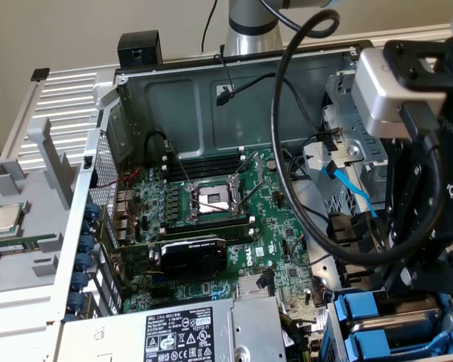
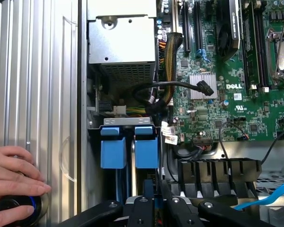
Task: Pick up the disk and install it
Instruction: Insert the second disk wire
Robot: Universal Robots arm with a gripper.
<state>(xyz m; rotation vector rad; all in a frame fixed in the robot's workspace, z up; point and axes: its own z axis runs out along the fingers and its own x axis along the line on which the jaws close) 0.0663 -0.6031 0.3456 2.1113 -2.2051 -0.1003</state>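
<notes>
Two blue carrier frames stand side by side in the drive bay (image 2: 95, 142) at the case's corner. The disk (image 2: 146, 147) is the one in line with my gripper (image 2: 152, 191), and it sits down in its slot next to the other carrier (image 2: 112, 147). My black fingers (image 2: 141, 204) are drawn close together just over the disk's near end. Nothing shows between them, and I cannot tell if they touch the carrier. In the exterior view my gripper (image 1: 426, 290) hangs over the blue carriers (image 1: 362, 311) at that view's lower right.
A person's hand (image 2: 12, 172) rests on a black knob with a blue ring (image 2: 7, 208) on the ribbed case panel. The silver power supply box (image 2: 122, 45) borders the bay. Black cables (image 2: 156, 92), a blue cable (image 1: 347, 185) and the motherboard (image 1: 211, 219) lie nearby. A processor chip (image 1: 5, 219) sits outside the case.
</notes>
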